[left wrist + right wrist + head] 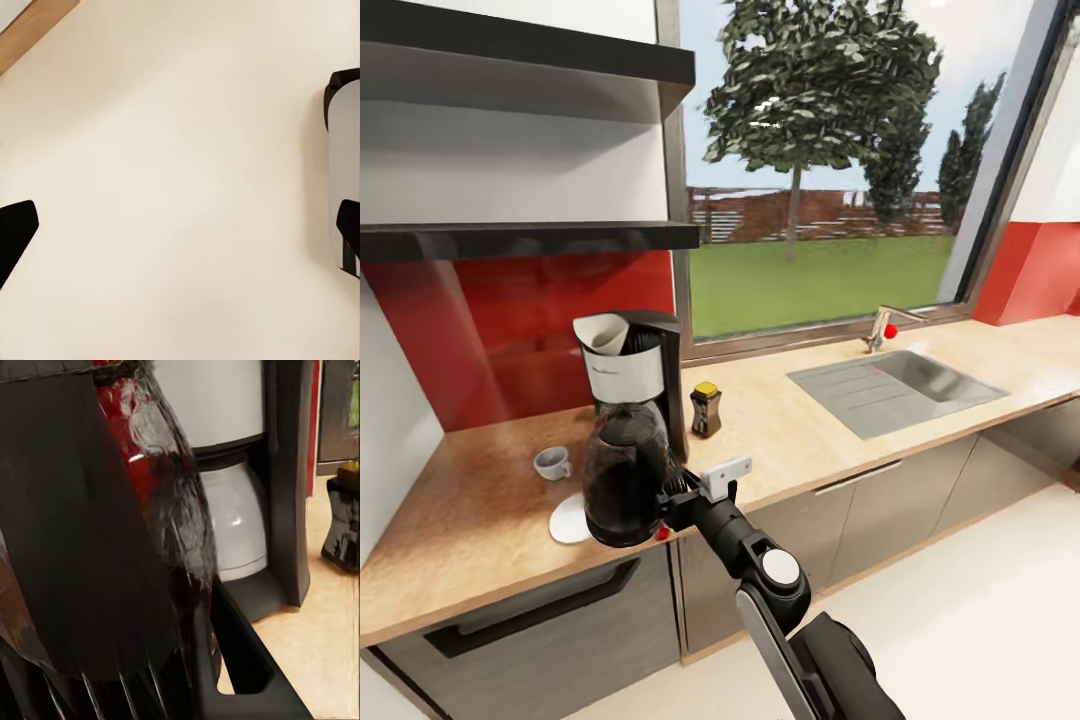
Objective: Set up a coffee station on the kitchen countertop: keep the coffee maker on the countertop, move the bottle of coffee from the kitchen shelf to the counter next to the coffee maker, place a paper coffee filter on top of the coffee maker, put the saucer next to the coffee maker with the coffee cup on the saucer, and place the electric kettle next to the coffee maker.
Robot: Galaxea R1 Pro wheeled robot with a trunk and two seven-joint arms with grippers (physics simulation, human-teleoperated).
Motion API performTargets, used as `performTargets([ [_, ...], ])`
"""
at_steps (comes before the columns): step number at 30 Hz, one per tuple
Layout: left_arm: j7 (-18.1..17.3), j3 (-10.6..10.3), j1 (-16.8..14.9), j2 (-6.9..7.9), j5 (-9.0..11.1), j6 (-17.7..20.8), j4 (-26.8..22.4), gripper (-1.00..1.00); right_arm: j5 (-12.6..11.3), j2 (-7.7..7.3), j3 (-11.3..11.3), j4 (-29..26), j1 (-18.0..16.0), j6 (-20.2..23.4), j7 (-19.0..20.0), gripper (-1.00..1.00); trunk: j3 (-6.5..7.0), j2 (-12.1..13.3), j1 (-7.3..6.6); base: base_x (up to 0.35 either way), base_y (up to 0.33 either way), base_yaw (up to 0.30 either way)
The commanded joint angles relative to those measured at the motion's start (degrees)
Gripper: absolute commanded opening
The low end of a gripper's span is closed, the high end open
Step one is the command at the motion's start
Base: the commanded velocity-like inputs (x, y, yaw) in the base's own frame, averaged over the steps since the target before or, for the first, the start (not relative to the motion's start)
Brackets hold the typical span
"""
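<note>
Right now, right claw [678,492]: clenched on the dark glossy electric kettle [622,478], at the wooden countertop's [480,520] front edge.
Kettle: before the black-and-white coffee maker [645,375], beside the round white saucer [569,520].
Filter: white paper cone [603,333] atop the maker.
Cup: small grey [552,462], off the saucer.
Coffee bottle: yellow-capped [706,409], beside the maker.
Left claw [180,217]: released, over pale floor.

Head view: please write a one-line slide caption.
Right gripper holds dark glass electric kettle before black coffee maker on wooden countertop.
</note>
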Motion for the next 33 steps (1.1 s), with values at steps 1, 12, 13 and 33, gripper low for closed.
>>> performTargets([
  [1,-0.43,0.48,-0.06,-0.03,-0.37,0.02,-0.12,1.00,-0.53,0.01,0.05,-0.08,-0.08,0.27,-0.22,-1.00,-0.13,-0.14,0.04,0.000,0.000,-0.279],
  [12,-0.43,0.48,0.00,-0.03,-0.37,0.02,-0.12,1.00,-0.43,-0.16,-5.17,0.09,-0.08,0.32,-0.22,-1.00,-0.13,-0.14,0.04,0.000,0.000,-0.280],
  [13,-0.43,0.47,0.01,-0.03,-0.37,0.03,-0.12,1.00,-0.42,-0.55,-6.50,0.09,-0.08,0.32,-0.22,-1.00,-0.13,-0.14,0.04,0.000,0.000,-0.280],
  [33,-0.93,0.56,1.75,-1.45,0.85,-1.28,1.17,1.00,5.76,-0.05,-13.00,2.15,0.06,0.50,-17.63,-1.00,-0.13,-0.14,0.04,0.000,0.000,-0.099],
])
